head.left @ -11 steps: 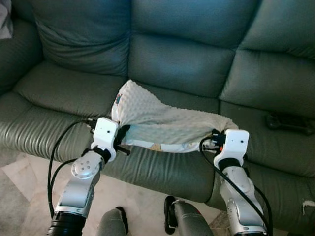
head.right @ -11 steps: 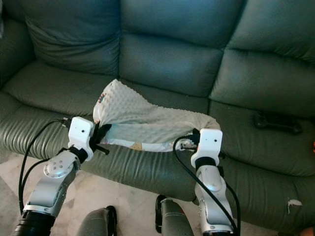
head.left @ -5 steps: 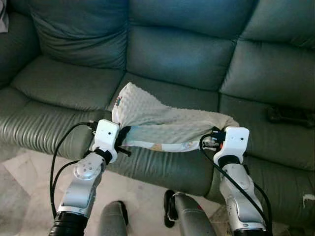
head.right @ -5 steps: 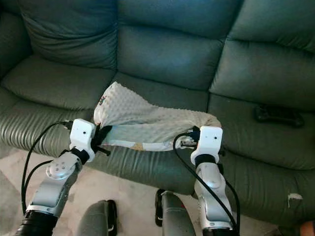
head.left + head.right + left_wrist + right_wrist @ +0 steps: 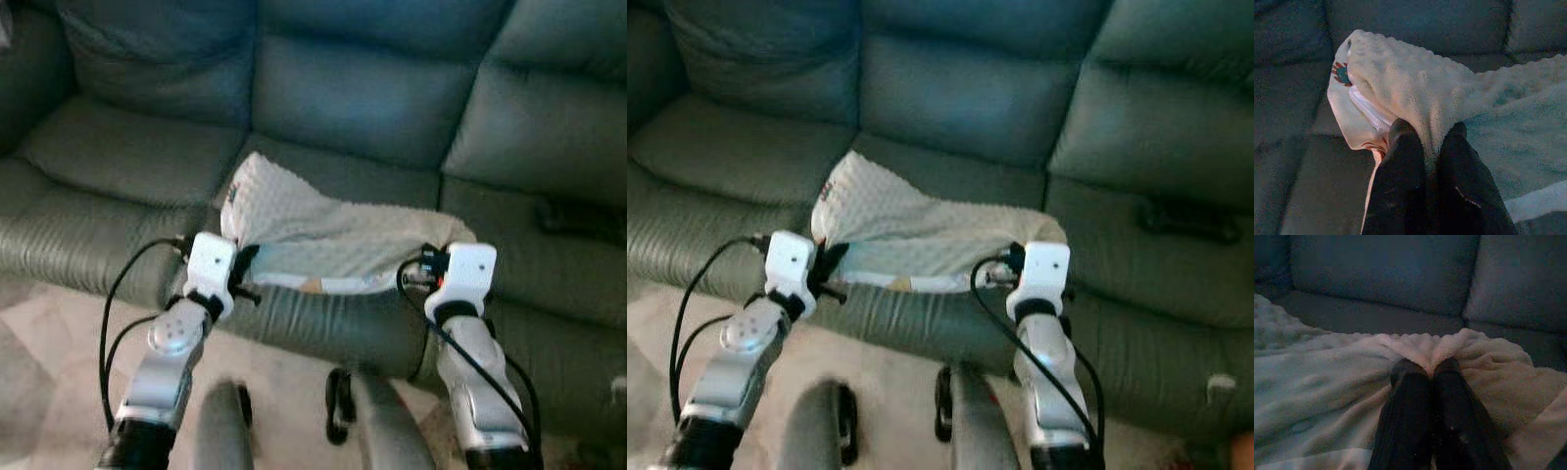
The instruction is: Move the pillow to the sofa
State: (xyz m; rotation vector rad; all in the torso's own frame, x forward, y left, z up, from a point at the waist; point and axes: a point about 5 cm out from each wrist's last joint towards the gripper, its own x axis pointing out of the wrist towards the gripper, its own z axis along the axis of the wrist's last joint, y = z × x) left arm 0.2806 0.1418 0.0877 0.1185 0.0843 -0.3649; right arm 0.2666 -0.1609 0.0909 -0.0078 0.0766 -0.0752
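A cream, bumpy-textured pillow with a small printed patch hangs between my two grippers over the front of the middle seat of the dark green sofa. My left gripper is shut on the pillow's left corner; its black fingers pinch the fabric. My right gripper is shut on the pillow's right edge, with fabric bunched around its fingers. In the eye views the left wrist and right wrist stand level above the seat's front edge.
A dark, flat object lies on the right seat cushion. The sofa's front edge runs just under the pillow. Pale tiled floor lies before the sofa, and my legs stand close to it.
The view has shifted and blurred slightly, so the camera has moved. Both grippers keep their hold; the pillow sits a touch further over the seat.
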